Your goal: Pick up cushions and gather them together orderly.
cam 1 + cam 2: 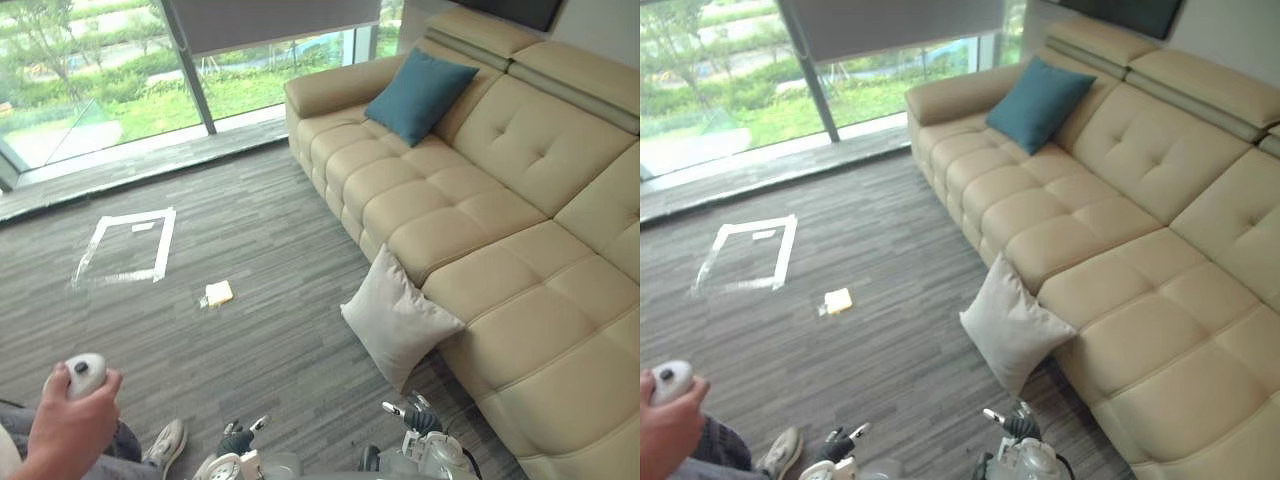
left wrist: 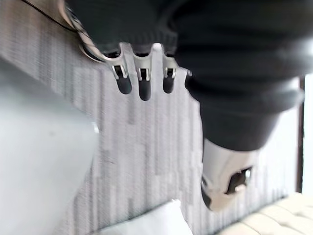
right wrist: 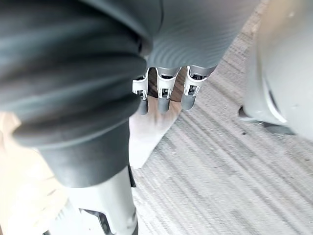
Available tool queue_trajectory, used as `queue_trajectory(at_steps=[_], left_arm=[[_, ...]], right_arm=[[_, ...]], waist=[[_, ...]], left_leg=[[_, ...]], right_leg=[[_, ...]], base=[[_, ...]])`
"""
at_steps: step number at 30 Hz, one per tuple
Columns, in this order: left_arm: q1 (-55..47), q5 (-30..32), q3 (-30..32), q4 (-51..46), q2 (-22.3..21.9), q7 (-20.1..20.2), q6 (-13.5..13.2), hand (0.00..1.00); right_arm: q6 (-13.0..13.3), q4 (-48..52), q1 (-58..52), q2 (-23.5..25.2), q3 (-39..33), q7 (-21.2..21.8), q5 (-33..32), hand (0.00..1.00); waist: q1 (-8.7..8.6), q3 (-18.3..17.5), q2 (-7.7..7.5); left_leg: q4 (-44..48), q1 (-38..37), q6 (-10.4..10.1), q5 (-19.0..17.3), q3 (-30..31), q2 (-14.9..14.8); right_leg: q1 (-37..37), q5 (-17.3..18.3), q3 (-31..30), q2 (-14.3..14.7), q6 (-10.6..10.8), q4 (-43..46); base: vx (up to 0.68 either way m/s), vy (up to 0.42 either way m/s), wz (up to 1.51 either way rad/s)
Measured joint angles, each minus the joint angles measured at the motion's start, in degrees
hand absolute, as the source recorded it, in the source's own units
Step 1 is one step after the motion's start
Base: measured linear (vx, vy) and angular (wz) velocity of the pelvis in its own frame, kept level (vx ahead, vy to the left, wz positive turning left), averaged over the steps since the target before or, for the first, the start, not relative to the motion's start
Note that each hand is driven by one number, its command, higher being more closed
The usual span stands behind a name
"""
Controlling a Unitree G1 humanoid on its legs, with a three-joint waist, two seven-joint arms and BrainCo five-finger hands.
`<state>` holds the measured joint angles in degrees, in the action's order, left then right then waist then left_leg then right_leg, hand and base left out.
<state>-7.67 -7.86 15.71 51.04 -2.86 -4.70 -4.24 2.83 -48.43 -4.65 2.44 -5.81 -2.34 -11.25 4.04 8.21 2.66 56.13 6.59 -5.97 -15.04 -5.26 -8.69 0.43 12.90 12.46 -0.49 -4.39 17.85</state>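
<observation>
Pale grey cushion (image 1: pixel 400 318) stands on the floor, tilted against the front of the beige sofa (image 1: pixel 540 300); teal cushion (image 1: pixel 420 95) is propped on the far seat against the backrest. Left hand (image 2: pixel 139 88) and right hand (image 3: pixel 163 95) hang low and empty, fingers straight and loosely spread. The pickup would likely go best with both hands taking the grey cushion's opposite edges.

A living-room setting: a long beige tufted sofa (image 1: pixel 500 150) is stretching down one side, a teal cushion (image 1: pixel 420 93) is resting against its back, a pale grey cushion (image 1: pixel 398 320) is leaning at its base, and floor-to-ceiling windows (image 1: pixel 90 70) are looking onto green lawn (image 1: pixel 170 105); a taped white square (image 1: pixel 166 243) is marking the grey plank floor (image 1: pixel 270 240).
</observation>
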Motion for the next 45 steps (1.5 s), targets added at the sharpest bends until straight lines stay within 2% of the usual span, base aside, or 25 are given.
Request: queue_trajectory(at_steps=[2,4,5,6,7,8,10,12,16,18,20,22,24,25,27,29,31,32,34,35,36,37,39,41,45], left_arm=[[-0.34,-0.02,0.01,-1.09,0.02,0.02,-0.02,0.0],[-0.32,-0.02,-0.08,-1.54,0.1,-0.02,-0.18,0.0],[-0.3,-0.03,-0.09,-1.6,0.11,-0.09,-0.36,0.0],[-0.31,-0.03,-0.09,-1.59,0.11,-0.12,-0.39,0.0],[-0.35,-0.1,-0.09,-1.58,0.25,-0.16,-0.44,0.0],[-0.32,0.0,-0.13,-1.34,1.52,-0.21,-0.45,0.0],[-0.16,0.04,-0.15,-0.95,1.97,-0.2,-0.43,0.0],[0.2,0.35,-0.39,-0.43,2.5,-0.19,-0.35,0.0],[0.57,1.11,-3.2,0.88,3.25,-0.16,-0.31,0.0],[0.61,1.12,-3.25,1.43,3.26,-0.21,-0.27,0.0],[0.31,1.08,-3.63,1.5,3.45,-0.16,-0.08,0.0],[0.29,1.05,-3.9,1.53,4.11,-0.05,-0.29,0.0],[1.22,1.09,-3.92,2.85,3.93,-0.05,-0.3,0.0],[1.79,1.16,-4.47,3.78,4.35,-0.04,-0.21,0.0],[2.72,1.63,-4.67,4.75,4.12,-0.05,0.03,0.0],[2.6,2.06,-4.62,4.37,4.08,-0.01,0.05,0.0],[2.43,2.21,-4.26,2.2,3.96,0.04,-0.14,0.0],[2.19,2.19,-4.25,0.78,3.22,0.08,-0.33,0.0],[2.1,2.2,-4.27,0.35,2.76,0.06,-0.36,0.0],[1.97,2.1,-3.92,0.17,2.71,0.12,-0.35,0.0],[1.98,2.11,-3.87,0.19,2.68,0.12,-0.35,0.0],[1.98,2.09,-3.69,0.16,2.59,0.1,-0.34,0.0],[1.67,2.0,-3.68,0.23,1.9,0.03,-0.36,0.0],[1.67,1.97,-3.27,0.77,3.24,-0.14,-0.34,0.0],[1.97,2.19,-3.87,3.16,4.14,-0.1,-0.38,0.0]], right_arm=[[-0.12,-0.33,-0.01,0.08,-0.01,-0.09,-0.05,0.0],[-0.16,-0.35,-0.08,0.24,-0.18,-0.43,-0.08,0.0],[-0.17,-0.39,-0.39,0.31,-0.2,-0.77,-0.07,0.0],[-0.18,-0.5,-0.51,0.29,-0.19,-0.89,-0.08,0.0],[-0.19,-1.08,-0.62,0.31,-0.11,-0.99,-0.07,0.0],[-0.35,-2.34,-0.58,0.99,0.05,-1.08,-0.08,0.0],[-0.58,-2.35,-0.69,0.97,0.8,-0.82,-0.08,0.0],[-0.57,-2.1,-0.54,1.07,0.64,-0.87,-0.08,0.0],[-0.56,-1.77,-0.52,1.28,1.56,-0.32,0.04,0.0],[-0.59,-1.77,-0.47,0.95,1.62,-0.04,0.1,0.0],[-0.59,-1.96,-0.46,0.93,2.6,0.35,0.92,0.0],[-0.57,-2.3,-0.52,0.93,3.83,1.13,2.88,0.0],[-0.52,-3.07,0.15,0.06,4.68,1.73,4.38,0.0],[-0.5,-3.38,0.76,-0.37,6.13,2.02,4.62,0.0],[-0.46,-4.13,1.79,-1.17,6.12,2.3,4.74,0.0],[-0.36,-4.11,1.89,-1.37,6.03,2.21,5.05,0.0],[-0.11,-3.99,1.05,-1.36,6.17,2.17,5.07,0.0],[-0.09,-4.0,0.93,-1.55,6.14,1.77,5.07,0.0],[-0.15,-4.03,0.95,-1.52,6.09,1.44,5.07,0.0],[-0.14,-3.77,1.43,-1.41,6.02,1.09,5.05,0.0],[-0.14,-3.75,1.42,-1.41,6.0,1.06,5.03,0.0],[-0.17,-3.68,1.47,-1.42,5.79,0.95,5.03,0.0],[-0.16,-3.89,1.17,-1.64,5.53,0.68,5.07,0.0],[-0.61,-4.81,1.34,-0.44,5.35,0.22,5.19,0.0],[-0.61,-5.07,-0.03,0.06,4.95,0.59,6.52,0.0]], waist=[[0.13,-0.06,-0.24],[0.63,-0.11,-0.69],[0.81,-0.11,-0.87],[0.88,-0.2,-0.93],[1.12,-0.49,-1.35],[1.32,-2.06,-3.19],[1.78,-2.48,-4.12],[1.98,-2.55,-4.31],[2.11,-2.17,-3.64],[2.1,-2.14,-3.64],[1.91,-2.05,-3.51],[1.9,-1.91,-4.87],[1.88,-1.97,-4.35],[1.74,-1.5,-4.46],[0.28,0.16,-3.2],[-0.4,0.68,-2.98],[0.06,0.87,-3.42],[1.05,1.0,-2.51],[1.77,1.26,-2.5],[1.93,1.23,-2.5],[1.93,1.23,-2.5],[1.94,1.21,-2.52],[1.98,0.6,-1.39],[2.29,-0.3,-3.15],[2.04,-2.15,-4.1]], left_leg=[[-3.91,3.53,2.13,-2.07,-2.1,-0.88],[-17.77,5.57,2.21,-2.35,-2.62,-0.04],[-29.28,6.59,2.35,0.32,1.21,1.74],[-32.21,6.44,1.82,2.67,2.67,2.27],[-33.38,5.91,1.15,6.95,3.49,3.08],[-32.9,5.23,3.05,5.58,0.43,4.41],[-31.34,5.05,4.18,4.08,-2.2,4.17],[-29.99,3.54,5.66,2.95,-4.58,4.23],[-33.69,-3.52,7.76,1.7,-9.07,4.11],[-37.16,-7.2,7.76,1.7,-11.35,4.0],[-39.42,-10.07,7.65,1.76,-12.97,2.8],[-39.91,-10.38,7.06,2.08,-12.07,3.86],[-43.2,-10.63,5.08,3.26,-8.04,4.13],[-44.81,-10.63,4.61,3.53,-7.43,4.53],[-44.6,-10.71,3.62,3.57,-5.51,4.35],[-39.13,-9.67,1.69,2.37,-4.46,3.11],[-22.71,-2.76,0.27,2.28,-1.3,1.59],[-13.79,1.32,-1.56,3.81,0.27,-0.06],[-10.31,2.64,-0.53,4.8,0.37,-0.35],[-11.35,3.06,1.27,1.21,0.57,-0.25],[-11.71,3.06,1.33,0.93,0.59,-0.25],[-17.68,3.01,1.75,-0.86,1.66,0.15],[-31.06,1.26,0.47,1.04,6.22,1.09],[-33.91,-1.51,1.29,1.52,1.66,2.85],[-38.1,-4.74,2.63,1.64,-1.55,4.97]], right_leg=[[2.93,0.32,-2.27,-0.18,0.84,-1.83],[4.69,0.49,-5.19,-1.01,2.51,-4.22],[6.09,1.45,-7.25,-1.9,4.26,-5.33],[6.41,1.95,-7.97,-2.11,5.07,-5.39],[6.91,2.55,-9.48,-2.71,5.95,-5.39],[7.18,2.69,-12.18,-4.49,7.01,-5.99],[7.05,1.91,-14.25,-5.06,7.02,-5.78],[6.46,-0.06,-16.1,-5.87,7.33,-3.77],[-2.24,-3.25,-17.57,-6.78,10.25,15.74],[-5.07,-2.72,-13.83,-7.78,9.88,20.36],[-6.94,-1.39,-5.35,-8.28,8.62,17.19],[-7.15,-5.12,-0.09,-8.72,7.79,10.02],[-6.17,-5.04,1.13,-7.32,7.67,3.92],[-4.55,-4.4,0.95,-6.57,6.33,-0.51],[-3.71,-4.86,1.0,-5.81,5.09,-2.57],[-1.78,-3.6,1.7,-5.36,4.98,-3.14],[-0.18,-2.15,2.39,-5.1,4.68,-2.69],[-0.22,-1.7,1.23,-4.09,4.43,-1.58],[-0.31,-1.64,-0.83,-3.72,4.36,-1.16],[-0.66,-1.64,-3.29,-3.71,4.38,-1.18],[-0.72,-1.64,-3.44,-3.71,4.38,-1.18],[-1.45,-1.9,-5.09,-3.77,4.76,-1.15],[-3.56,-1.87,-7.33,-3.18,6.3,-0.05],[-3.14,-3.18,-11.25,-4.94,8.15,-0.9],[-0.6,-6.02,-13.29,-6.86,9.54,-7.54]], base=[[0.3,0.072,-0.56],[0.32,0.196,-0.74],[0.37,0.258,-0.64],[0.48,0.366,-0.64],[0.44,0.33,-0.62],[0.45,0.319,-0.63],[0.42,0.278,-0.73],[0.32,0.256,-0.7],[0.17,0.134,-0.61],[0.11,0.047,-0.53],[0.08,-0.035,-0.48],[0.04,-0.101,-0.58],[0.04,-0.185,-0.78],[-0.02,-0.168,-0.52],[-0.04,-0.115,-0.22],[-0.06,-0.079,0.24],[-0.06,-0.071,0.13],[0.01,-0.016,-0.39],[0.04,0.067,-0.61],[0.05,0.088,-0.48],[0.07,0.128,-0.6],[0.04,0.152,-0.51],[0.07,0.25,-0.72],[0.12,0.214,-0.66],[0.16,0.183,-0.37]])
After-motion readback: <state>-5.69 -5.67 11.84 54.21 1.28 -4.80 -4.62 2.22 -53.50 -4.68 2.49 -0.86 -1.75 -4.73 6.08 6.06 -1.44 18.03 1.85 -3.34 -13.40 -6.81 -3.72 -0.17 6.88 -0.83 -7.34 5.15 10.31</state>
